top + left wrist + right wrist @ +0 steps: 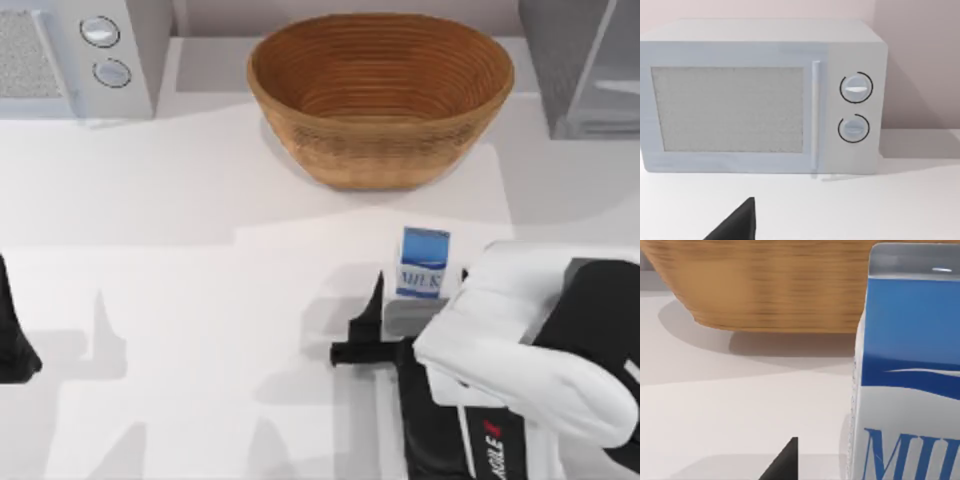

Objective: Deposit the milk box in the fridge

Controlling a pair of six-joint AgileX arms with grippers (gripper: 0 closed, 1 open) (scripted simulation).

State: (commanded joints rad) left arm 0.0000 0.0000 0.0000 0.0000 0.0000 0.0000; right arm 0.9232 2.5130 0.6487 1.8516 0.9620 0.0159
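Clearly the right end effector (pixel 400 315), fingers spread, sits just beside the upright milk box (pixel 424 262), nearer than the left arm.

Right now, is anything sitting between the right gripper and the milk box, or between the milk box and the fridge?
Nothing visible separates the right gripper from the milk box; it sits just in front of the carton. Toward the fridge at the table's far right, the way looks open: the woven basket stands left of that line.
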